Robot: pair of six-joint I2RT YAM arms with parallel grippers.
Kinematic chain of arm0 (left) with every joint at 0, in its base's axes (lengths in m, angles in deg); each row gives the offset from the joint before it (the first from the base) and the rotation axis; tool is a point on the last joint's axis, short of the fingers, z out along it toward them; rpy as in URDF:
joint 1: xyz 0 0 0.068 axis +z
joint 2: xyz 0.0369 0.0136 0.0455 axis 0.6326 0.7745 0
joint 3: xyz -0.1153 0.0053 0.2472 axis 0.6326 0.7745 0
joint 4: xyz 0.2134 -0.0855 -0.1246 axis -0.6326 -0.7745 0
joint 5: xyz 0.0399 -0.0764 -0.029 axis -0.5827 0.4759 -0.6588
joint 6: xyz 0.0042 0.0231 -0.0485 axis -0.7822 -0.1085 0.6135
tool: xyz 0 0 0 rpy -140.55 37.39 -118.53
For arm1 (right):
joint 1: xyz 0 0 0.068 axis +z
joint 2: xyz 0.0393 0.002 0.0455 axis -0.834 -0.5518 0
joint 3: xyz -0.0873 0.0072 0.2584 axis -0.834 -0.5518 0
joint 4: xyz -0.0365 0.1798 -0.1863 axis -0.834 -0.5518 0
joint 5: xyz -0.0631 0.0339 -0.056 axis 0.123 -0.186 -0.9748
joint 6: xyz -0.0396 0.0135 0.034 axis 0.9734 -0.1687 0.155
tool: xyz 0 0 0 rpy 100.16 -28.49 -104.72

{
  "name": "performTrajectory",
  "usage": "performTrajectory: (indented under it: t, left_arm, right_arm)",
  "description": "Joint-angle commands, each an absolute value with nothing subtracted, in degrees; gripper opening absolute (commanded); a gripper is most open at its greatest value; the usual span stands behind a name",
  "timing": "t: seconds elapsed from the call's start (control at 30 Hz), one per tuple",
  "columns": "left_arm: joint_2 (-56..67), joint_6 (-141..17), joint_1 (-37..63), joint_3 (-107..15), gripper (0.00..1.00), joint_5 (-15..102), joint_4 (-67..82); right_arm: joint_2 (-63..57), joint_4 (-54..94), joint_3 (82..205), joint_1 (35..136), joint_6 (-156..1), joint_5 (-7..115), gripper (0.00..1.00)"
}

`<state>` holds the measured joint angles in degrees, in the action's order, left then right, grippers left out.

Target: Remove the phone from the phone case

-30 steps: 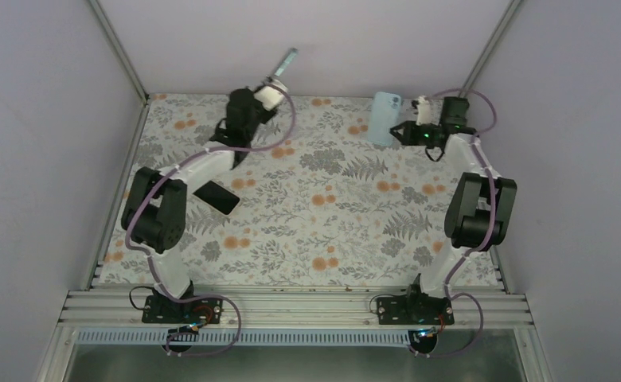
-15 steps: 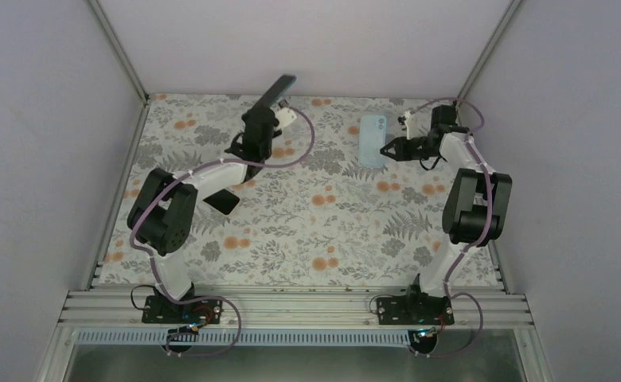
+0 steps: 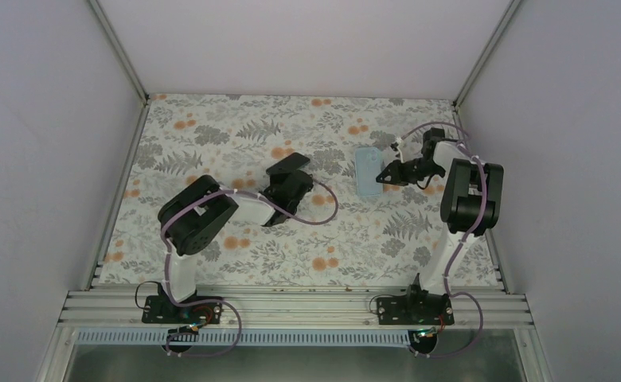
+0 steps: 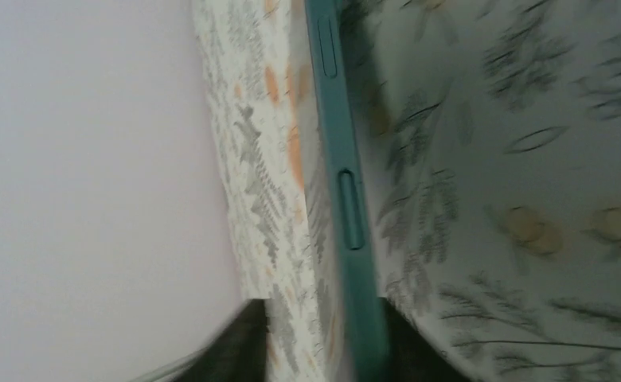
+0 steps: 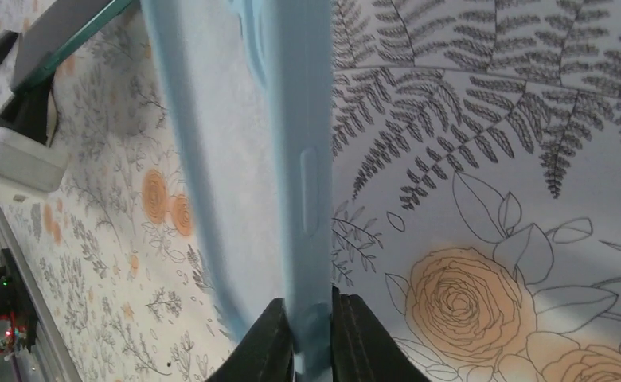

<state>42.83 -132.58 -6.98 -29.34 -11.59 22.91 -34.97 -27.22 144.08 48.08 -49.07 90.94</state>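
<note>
Two items are in hand, one per arm, and they sit well apart over the floral worktop. The left claw is closed onto a dark slab with a teal edge and two side buttons, which I judge to be the phone. It is gripped by one long side, so most of its width stands clear of the fingers. The right claw is pinched tight on the long side of the light blue phone case, one finger on each face. The case's long side and moulded button bumps face the wrist. The long-side grip on both leaves the broad faces unobstructed, which suits pulling the two apart. With this gap between them, the separation appears done, though whether the blue shell is truly hollow cannot be confirmed from these views. The case sits low above the worktop on the right of centre, towards the far side. Whether it is touching the worktop cannot be determined. The right arm is folded close to the right-hand wall, with little room outward. The left arm is doubled back on itself, its cable looping beside the phone. Open worktop lies between the two claws and along the near strip ahead of the bases, the likeliest ground for setting either item down.
</note>
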Motion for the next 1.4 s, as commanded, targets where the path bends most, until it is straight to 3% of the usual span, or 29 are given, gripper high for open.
performTrajectory:
  t: [0.0,0.07,0.2,0.23,0.27,0.33,0.5,0.57,0.7,0.93,1.17,1.37]
  left_arm:
    - [42.7,-129.8,-10.2,-30.3,0.63,-11.7,17.0]
    - [42.4,-125.3,-11.5,-31.9,0.72,-9.6,10.5]
    - [42.9,-118.1,-13.6,-35.8,0.81,-2.7,-6.5]
    - [42.5,-117.4,-14.3,-36.1,0.83,-1.7,-9.0]
    - [42.1,-116.3,-14.9,-36.9,0.83,1.8,-12.3]
    - [40.4,-113.1,-15.7,-39.3,0.99,9.2,-20.2]
    - [35.3,-107.6,-16.1,-48.7,1.00,35.2,-34.9]
    - [33.3,-107.9,-15.9,-50.2,1.00,39.3,-36.8]
    - [26.1,-108.9,-9.9,-49.5,1.00,36.9,-35.4]
    - [13.9,-110.6,20.7,-48.9,1.00,36.7,-29.7]
    - [17.7,-111.9,42.0,-42.2,1.00,40.0,-24.3]
    - [24.5,-108.6,50.0,-39.1,1.00,42.5,-21.3]
  right_arm:
    - [-35.9,-26.5,142.8,47.4,-49.3,90.0,0.25]
    - [-35.9,-26.0,142.4,47.2,-49.7,89.7,0.33]
    - [-34.4,-26.2,142.4,47.2,-49.8,88.2,0.62]
    - [-33.1,-26.1,142.3,47.1,-49.6,87.7,0.70]
    - [-31.1,-25.5,141.9,47.1,-49.4,87.5,0.86]
    - [-26.7,-24.1,141.5,47.4,-49.1,85.7,0.99]
    - [-20.1,-23.6,144.4,52.3,-47.2,76.9,1.00]
    - [-20.5,-24.8,146.8,53.3,-47.0,76.8,1.00]
    - [-20.6,-25.8,148.9,59.9,-43.2,75.6,1.00]
    - [-25.1,-19.3,150.8,79.6,-48.0,66.3,1.00]
    - [-38.8,-17.5,164.0,95.1,-51.9,68.5,1.00]
    - [-51.3,-15.4,179.3,104.1,-56.5,64.8,1.00]
